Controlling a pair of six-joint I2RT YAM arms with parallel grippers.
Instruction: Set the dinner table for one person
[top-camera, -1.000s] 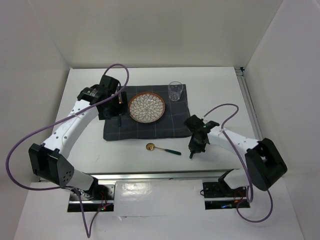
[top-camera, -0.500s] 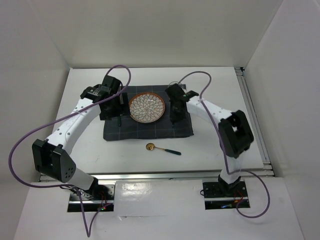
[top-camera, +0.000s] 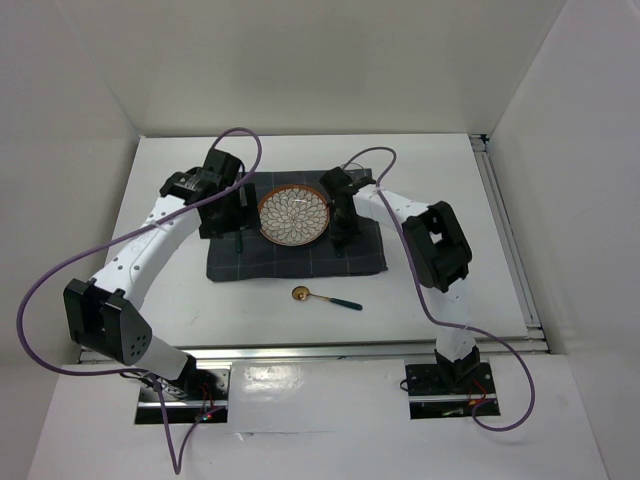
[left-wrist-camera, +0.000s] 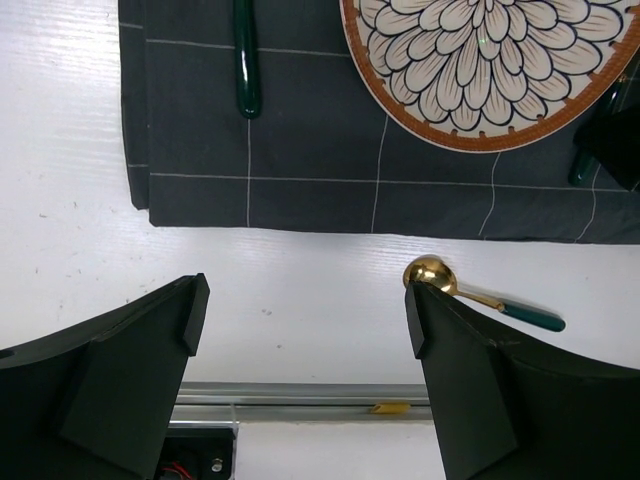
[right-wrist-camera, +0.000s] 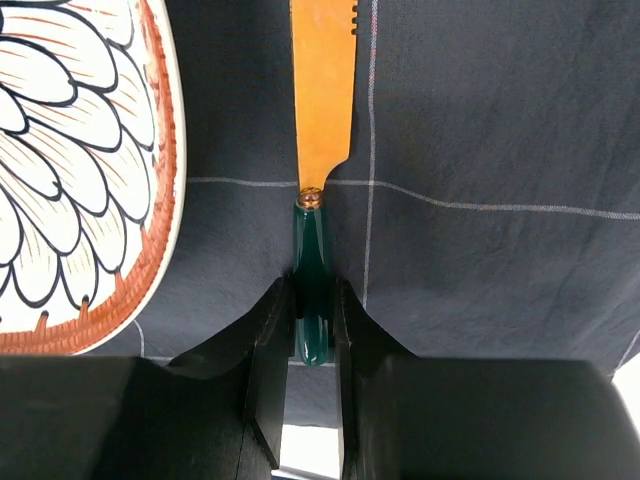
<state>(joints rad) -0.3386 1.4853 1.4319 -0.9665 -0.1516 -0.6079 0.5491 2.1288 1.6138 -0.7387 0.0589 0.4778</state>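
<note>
Your right arm's swung in from lower right, so the right pincer (right-wrist-camera: 313, 300) brackets the knife (right-wrist-camera: 323, 110) handle on the cloth (right-wrist-camera: 480, 120) right of the plate (right-wrist-camera: 80, 150), mid-frame on the desk (top-camera: 430, 170) (gripping? can't tell), left pincer (left-wrist-camera: 305, 300) wide open.

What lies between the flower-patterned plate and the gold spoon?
A strip of dark grid cloth, then bare white table; the left wrist view shows it.

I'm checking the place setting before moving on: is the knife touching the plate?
Apart. The right wrist view shows a strip of dark cloth lying between the knife and the plate.
</note>
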